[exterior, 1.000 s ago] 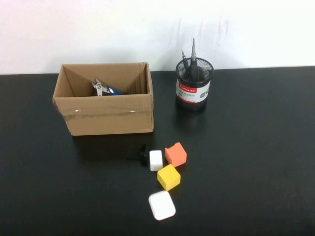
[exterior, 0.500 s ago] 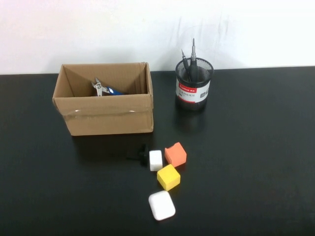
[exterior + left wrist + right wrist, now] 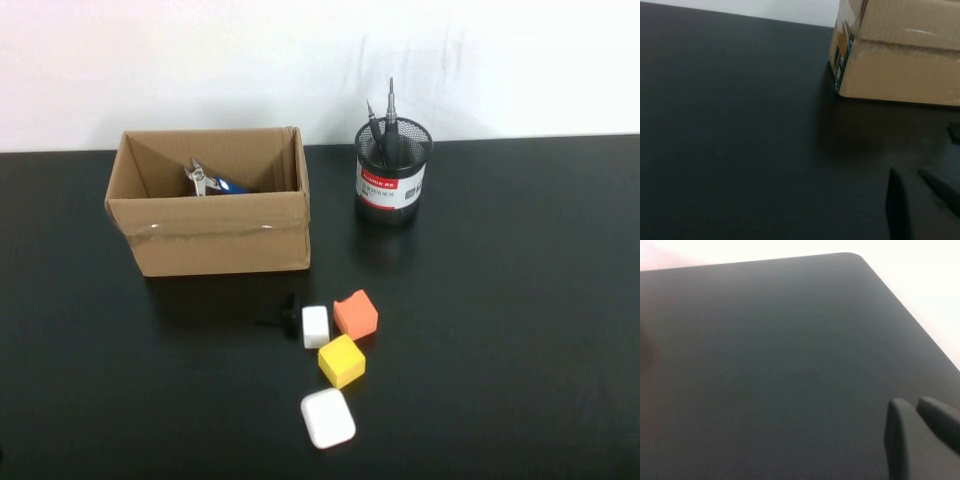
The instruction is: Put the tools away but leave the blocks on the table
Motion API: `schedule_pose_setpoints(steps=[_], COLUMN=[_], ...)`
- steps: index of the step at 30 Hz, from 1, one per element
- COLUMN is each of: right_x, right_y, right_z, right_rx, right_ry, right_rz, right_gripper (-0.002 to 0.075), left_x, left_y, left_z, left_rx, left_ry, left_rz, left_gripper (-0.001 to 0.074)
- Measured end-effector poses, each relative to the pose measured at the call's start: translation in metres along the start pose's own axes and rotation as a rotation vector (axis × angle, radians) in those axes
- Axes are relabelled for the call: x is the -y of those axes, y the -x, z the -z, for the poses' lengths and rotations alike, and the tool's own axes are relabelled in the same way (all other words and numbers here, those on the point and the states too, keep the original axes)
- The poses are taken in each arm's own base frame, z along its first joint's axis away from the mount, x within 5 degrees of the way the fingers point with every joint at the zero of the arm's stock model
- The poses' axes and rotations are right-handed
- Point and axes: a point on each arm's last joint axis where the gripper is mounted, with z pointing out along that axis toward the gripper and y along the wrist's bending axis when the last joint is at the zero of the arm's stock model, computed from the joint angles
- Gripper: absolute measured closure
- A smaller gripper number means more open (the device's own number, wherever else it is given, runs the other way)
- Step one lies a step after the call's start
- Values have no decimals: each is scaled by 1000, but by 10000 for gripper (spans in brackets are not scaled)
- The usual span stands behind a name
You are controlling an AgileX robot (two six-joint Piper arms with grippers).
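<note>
Left gripper (image 3: 917, 197): dark fingers clenched together, nothing between them, well above bare black table (image 3: 730, 125) and well short of the cardboard box (image 3: 900, 55). Right gripper (image 3: 912, 432): also pressed closed and holding nothing, over bare table near a rounded corner, well apart from everything. Neither arm shows in the high view.

Change over the last second: nothing on the table has moved; only a slight shift of the whole high view. Both arms look parked, so I judge the sorting close to finished, or paused.

Where things are:
- Blue-handled pliers (image 3: 208, 182) lie inside the box (image 3: 210, 240), steel jaws up against the back wall.
- Two thin drivers (image 3: 385, 125), metal tips upward, stand in the mesh cup (image 3: 392, 185).
- A small black object (image 3: 288, 315) lies on the table touching the white block (image 3: 315, 326); possibly a tool handle, too dark to tell. If it is a tool, one item is left.
- Orange block (image 3: 356, 314), yellow block (image 3: 342, 361) and the white block sit clustered in front of the box, on the table as required.
- White rounded case (image 3: 327, 418) sits nearer the robot, just beside the yellow block.

Materials: box is matte brown corrugated card, open top, clear tape glinting on the front. Cup is black wire mesh, cylindrical, red-and-white label. Blocks are matte with soft edges, likely foam or wood. Case is smooth glossy plastic. Table is flat matte black.
</note>
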Motion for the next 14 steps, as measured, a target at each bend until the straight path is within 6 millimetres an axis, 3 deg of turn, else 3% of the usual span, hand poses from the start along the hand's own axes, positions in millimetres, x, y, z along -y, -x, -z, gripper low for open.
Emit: schedule_pose_setpoints(steps=[14], right_x=[0], right_y=[0], right_z=[0], right_rx=[0], right_ry=[0], right_rz=[0], right_gripper=[733], left_x=[-2], left_y=[0], left_z=[0], left_rx=[-1], left_ry=[19], left_rz=[-52], left_gripper=[738])
